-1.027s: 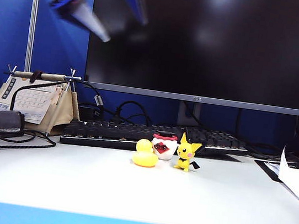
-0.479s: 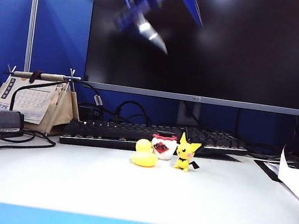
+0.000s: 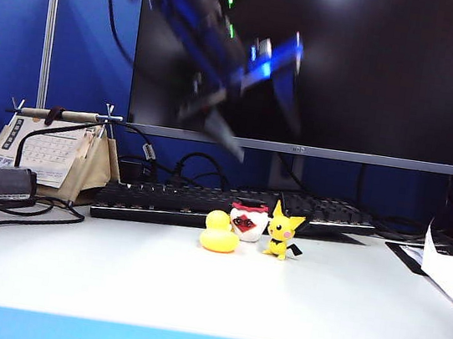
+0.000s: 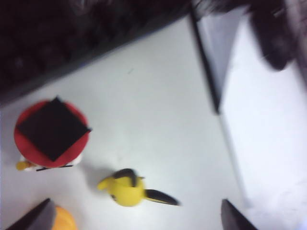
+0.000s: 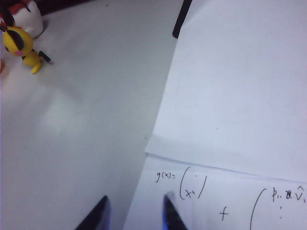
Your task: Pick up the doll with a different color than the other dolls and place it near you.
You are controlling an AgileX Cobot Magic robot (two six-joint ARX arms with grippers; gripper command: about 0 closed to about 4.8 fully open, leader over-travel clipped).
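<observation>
My left gripper is swinging down from top left, jaws spread, approaching the white doll sitting between the yellow dolls; next I'm centering over it. Right gripper, parted, is idling above paper.

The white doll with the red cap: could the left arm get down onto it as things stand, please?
Probably yes. The left gripper hangs open above the white doll with nothing over it, but the duck and yellow figure flank it closely.
</observation>
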